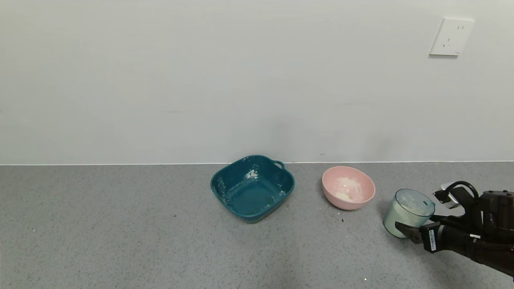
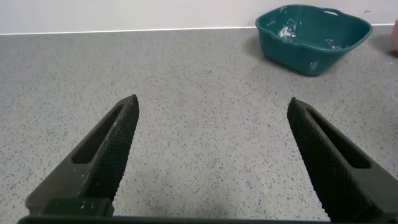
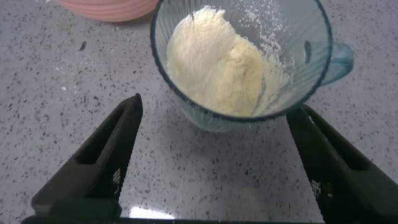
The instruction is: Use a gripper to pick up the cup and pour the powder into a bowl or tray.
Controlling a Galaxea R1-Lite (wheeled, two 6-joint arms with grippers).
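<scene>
The ribbed pale green-blue cup (image 1: 408,212) stands upright on the grey counter at the right, holding a heap of white powder (image 3: 217,62); its handle (image 3: 339,62) points to one side. My right gripper (image 1: 417,229) is open just in front of the cup. In the right wrist view the right gripper (image 3: 214,111) has a finger on either side of the cup's near wall, not touching it. The pale pink bowl (image 1: 348,188), with powder residue inside, sits just left of the cup. My left gripper (image 2: 212,102) is open and empty over bare counter, out of the head view.
A dark teal squarish basin (image 1: 252,188) with powder smears stands left of the pink bowl, also in the left wrist view (image 2: 314,37). A white wall with a socket (image 1: 451,37) backs the counter. Open counter lies to the left and front.
</scene>
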